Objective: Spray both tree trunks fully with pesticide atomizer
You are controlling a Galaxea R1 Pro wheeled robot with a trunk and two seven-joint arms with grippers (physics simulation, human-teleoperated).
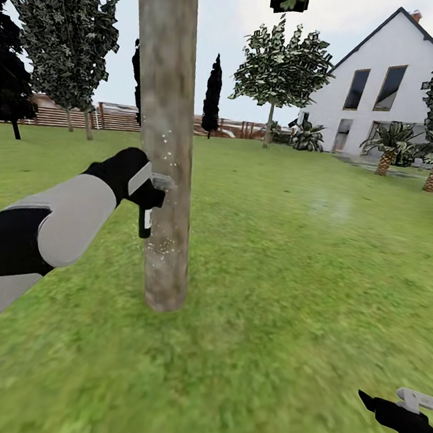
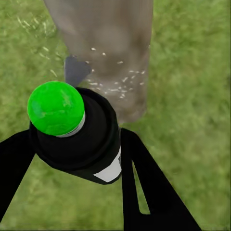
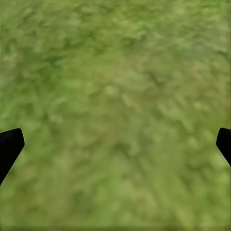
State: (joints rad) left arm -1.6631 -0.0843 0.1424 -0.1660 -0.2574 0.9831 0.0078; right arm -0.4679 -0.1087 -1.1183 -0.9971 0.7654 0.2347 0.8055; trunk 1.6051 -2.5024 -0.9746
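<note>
- My left end effector [image 1: 144,198] is clamped on the pesticide atomizer [image 1: 146,220], its fingers [image 2: 144,187] pressed to either side of the dark bottle, whose white label shows in both the head and left wrist views.
- The atomizer is off the lawn [image 1: 291,265] and held just beside the near tree trunk [image 1: 166,137], nozzle toward the bark; the left wrist view looks past a bright green knob [image 2: 56,108] on the bottle to the trunk's base.
- Pale flecks [image 1: 163,244] dot the trunk around the nozzle's height and lower down, so I judge that spraying of this first trunk is under way but far from full cover: much bark looks bare.
- The other tree [image 1: 281,69] stands well apart, nearer the white house [image 1: 385,94]; its trunk is too far off to tell if it has been sprayed.
- My right end effector [image 3: 115,144] hangs with its fingertips wide apart over bare grass, holding nothing.
</note>
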